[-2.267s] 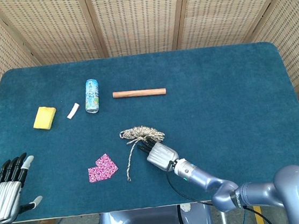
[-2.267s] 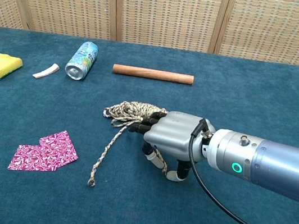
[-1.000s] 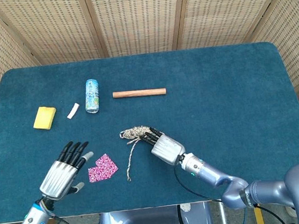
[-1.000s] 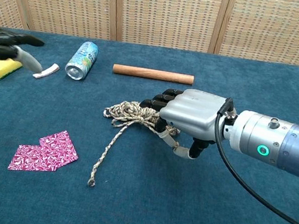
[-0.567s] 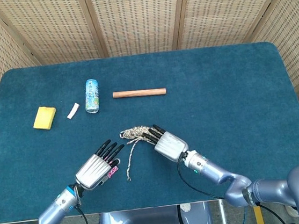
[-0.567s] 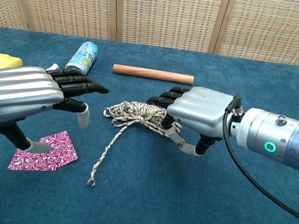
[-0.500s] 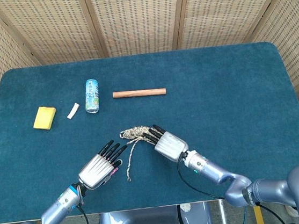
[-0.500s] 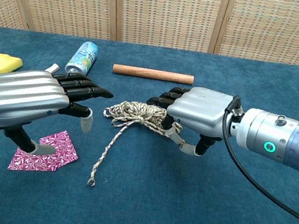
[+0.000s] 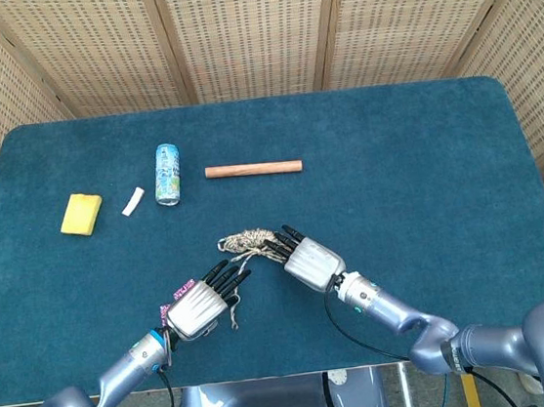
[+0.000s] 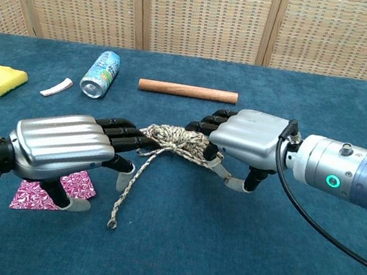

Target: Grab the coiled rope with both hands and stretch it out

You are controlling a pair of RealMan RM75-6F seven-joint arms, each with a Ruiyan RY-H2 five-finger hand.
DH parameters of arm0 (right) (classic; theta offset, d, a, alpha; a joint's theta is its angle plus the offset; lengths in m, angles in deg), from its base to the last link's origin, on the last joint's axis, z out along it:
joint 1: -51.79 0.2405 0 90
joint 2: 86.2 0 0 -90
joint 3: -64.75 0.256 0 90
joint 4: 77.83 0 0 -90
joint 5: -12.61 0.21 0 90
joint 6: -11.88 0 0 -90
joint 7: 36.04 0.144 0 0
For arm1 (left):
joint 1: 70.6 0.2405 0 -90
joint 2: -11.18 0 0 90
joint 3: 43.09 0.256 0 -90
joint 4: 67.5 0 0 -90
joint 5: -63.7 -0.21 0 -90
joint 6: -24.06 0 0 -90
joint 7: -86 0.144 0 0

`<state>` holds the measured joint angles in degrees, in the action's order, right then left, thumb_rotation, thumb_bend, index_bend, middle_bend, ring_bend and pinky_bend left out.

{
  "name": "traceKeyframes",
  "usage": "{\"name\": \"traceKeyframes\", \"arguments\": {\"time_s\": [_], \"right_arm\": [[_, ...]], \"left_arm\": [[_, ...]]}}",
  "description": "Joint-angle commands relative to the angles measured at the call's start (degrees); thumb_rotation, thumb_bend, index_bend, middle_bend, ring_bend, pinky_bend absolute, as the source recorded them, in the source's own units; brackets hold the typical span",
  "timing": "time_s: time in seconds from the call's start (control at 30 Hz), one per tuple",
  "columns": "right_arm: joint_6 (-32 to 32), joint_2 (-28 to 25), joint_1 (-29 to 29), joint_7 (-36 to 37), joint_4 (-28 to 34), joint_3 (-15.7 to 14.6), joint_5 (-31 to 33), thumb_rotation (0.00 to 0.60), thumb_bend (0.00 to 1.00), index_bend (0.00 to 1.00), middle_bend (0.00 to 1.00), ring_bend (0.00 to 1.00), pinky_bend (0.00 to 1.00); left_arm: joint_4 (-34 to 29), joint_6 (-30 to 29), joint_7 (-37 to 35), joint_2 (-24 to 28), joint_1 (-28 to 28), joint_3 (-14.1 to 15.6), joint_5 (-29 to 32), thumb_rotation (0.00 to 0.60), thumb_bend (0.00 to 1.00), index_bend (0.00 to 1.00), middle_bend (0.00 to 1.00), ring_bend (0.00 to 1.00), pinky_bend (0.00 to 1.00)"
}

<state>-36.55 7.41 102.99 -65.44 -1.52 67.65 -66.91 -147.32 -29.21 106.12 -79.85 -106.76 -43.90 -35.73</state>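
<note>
The coiled rope is a beige and brown bundle at the middle of the blue table, its loose tail trailing toward the front edge. My right hand grips the coil's right end, fingers curled over it and thumb beneath. My left hand reaches in from the left with its fingers stretched out. Its fingertips touch the coil's left end while the thumb hangs apart below, so it holds nothing.
A drink can lies on its side beside a wooden stick farther back. A yellow sponge and a small white piece sit at the left. Pink patterned paper lies under my left hand.
My left hand has moved right and down from the table's left front corner until its fingertips reach the coil. The right hand has shifted slightly right, keeping the coil's right end.
</note>
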Motion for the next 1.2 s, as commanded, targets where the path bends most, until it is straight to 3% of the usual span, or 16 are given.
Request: {"name": "traceKeyframes", "arguments": {"time_s": [0.03,0.7,1.2], "right_arm": [[0.09,0.17,0.03,0.07,-0.46,-0.02,-0.23,0.600,0.66,0.62,0.01,0.00,0.00],[0.78,0.52,-0.73,0.57,-3.09,-0.40,-0.10,0.600,0.66,0.63,0.01,0.00,0.00],[0.70,0.71,-1.45,2.94,-4.71,-0.51,-0.67,0.600,0.66,0.62,0.01,0.00,0.00]], "left_arm": [[1.17,0.53,-0.88,-0.96,-0.94,0.22,0.49,0.600,0.26,0.43,0.00,0.00,0.00],[5.44,1.33,-3.42,-3.80,-4.30,2.10,1.84,0.600,0.28,0.43,0.00,0.00,0.00],[6.18,1.49,-2.30,-4.70,-5.39,2.68,3.58,0.600,0.36,0.51,0.00,0.00,0.00]]}}
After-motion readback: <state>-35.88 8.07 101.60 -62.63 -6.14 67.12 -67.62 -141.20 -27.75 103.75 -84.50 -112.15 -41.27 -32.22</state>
